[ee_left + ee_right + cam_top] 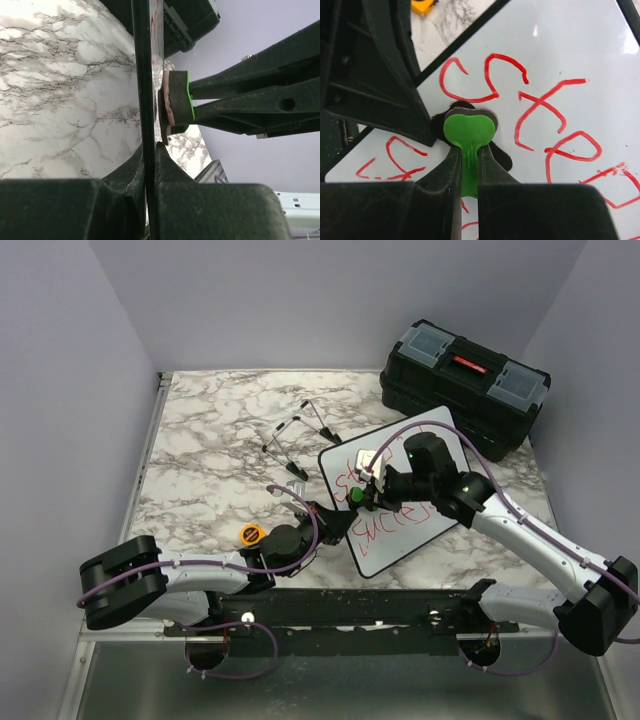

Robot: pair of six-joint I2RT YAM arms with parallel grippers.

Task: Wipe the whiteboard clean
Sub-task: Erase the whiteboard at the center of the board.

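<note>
- We see a marble-patterned table (200,430) with a black toolbox (465,380) at its far right corner.
- The whiteboard (400,545) sits right of centre, just in front of the toolbox, turned at an angle, and red handwriting covers much of its face.
- The left gripper (150,150) is pinched on the board's near-left rim, with the thin black edge running between its fingers.
- The right gripper (468,155) is over the board, clamped on the tab of a green eraser (469,131).
- The eraser's dark pad presses on the board among the red letters.
- A black wire easel stand (295,435) lies just left of the board.
- A small orange object (252,535) sits beside the left arm.
</note>
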